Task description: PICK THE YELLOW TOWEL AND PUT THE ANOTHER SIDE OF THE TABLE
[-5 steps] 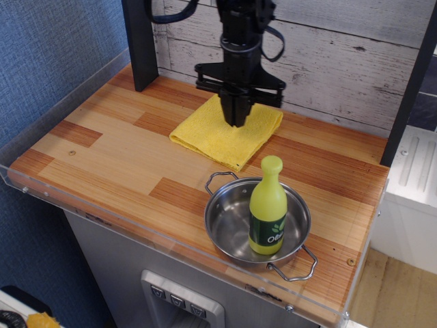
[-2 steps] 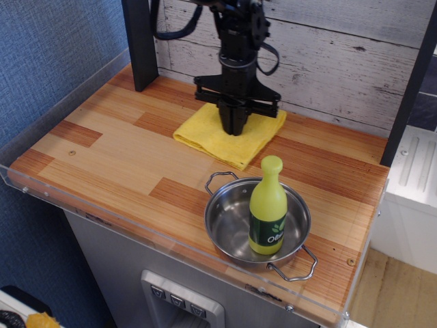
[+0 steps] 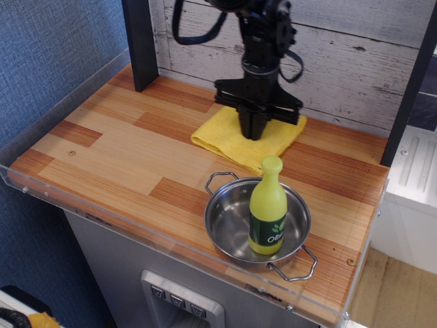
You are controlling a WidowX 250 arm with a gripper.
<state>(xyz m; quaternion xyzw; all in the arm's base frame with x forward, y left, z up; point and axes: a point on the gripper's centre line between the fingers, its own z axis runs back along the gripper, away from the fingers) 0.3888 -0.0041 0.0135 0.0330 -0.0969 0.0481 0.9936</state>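
Observation:
The yellow towel (image 3: 222, 140) lies folded on the wooden table (image 3: 116, 147), at the back and right of the middle. My gripper (image 3: 254, 134) points straight down onto the towel's middle. Its fingers are together and press down on the cloth. The towel still rests on the tabletop, and its front corner reaches almost to the bottle's cap. The part of the towel under the fingers is hidden.
A steel pan (image 3: 229, 229) with two wire handles sits at the front right, with a yellow-green bottle (image 3: 268, 208) standing upright in it. A black post (image 3: 140, 41) stands at the back left. A plank wall runs behind, and a clear acrylic rim (image 3: 61, 92) edges the table.
My gripper has moved to the right along the back of the table, and the yellow towel has slid right with it. The pan and the bottle have not moved.

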